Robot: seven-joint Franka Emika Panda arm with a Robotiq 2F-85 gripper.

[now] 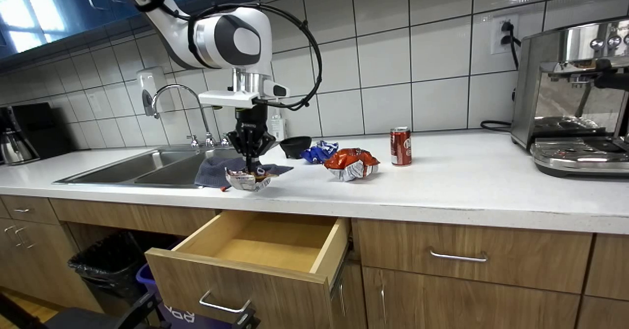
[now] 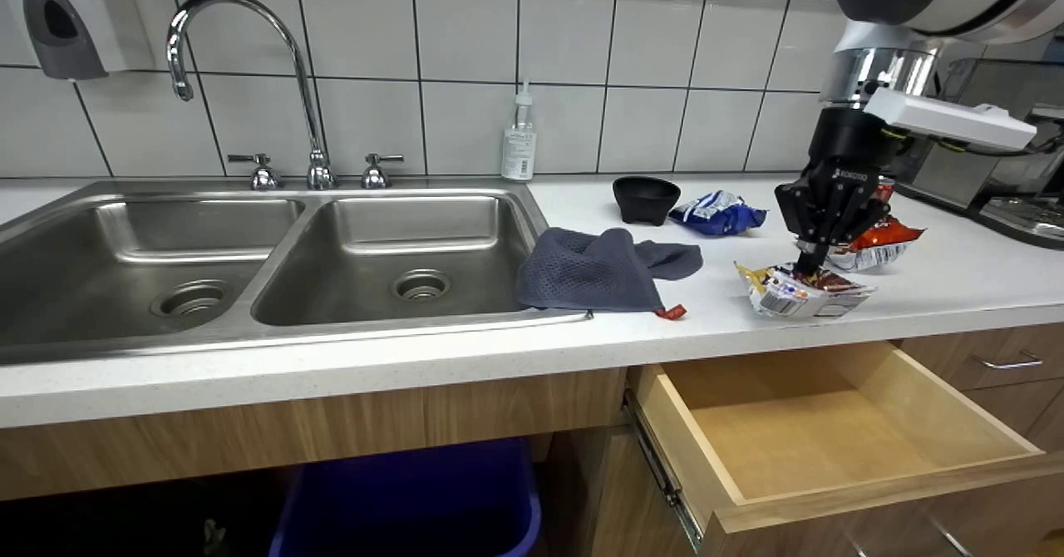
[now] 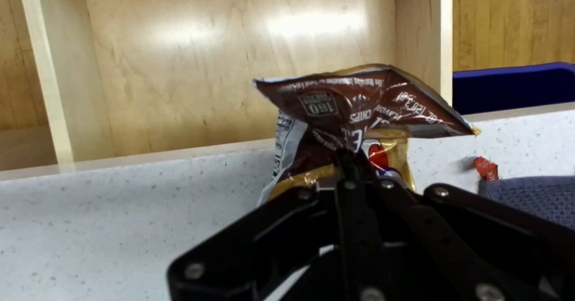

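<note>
Kitchen, home or office, can't tell which.
Dbl-bowl s/s sink (image 2: 287, 262) w/ gooseneck tap (image 2: 316, 137), cloth (image 2: 586, 274) at its edge, pump bottle (image 2: 519, 148) by wall; espresso mach. (image 1: 565, 103) + drink can (image 1: 401, 147) on wht counter (image 1: 467, 172); tiled splashback (image 1: 383, 64), blue cabs (image 1: 54, 10) above, wood-grain drawers (image 1: 471, 243) + bagged bin (image 1: 93, 275) below.

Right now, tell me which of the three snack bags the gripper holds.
The brown-and-gold bag: the gripper is shut on it, while the blue bag and red bag lie ungripped on the counter.
</note>
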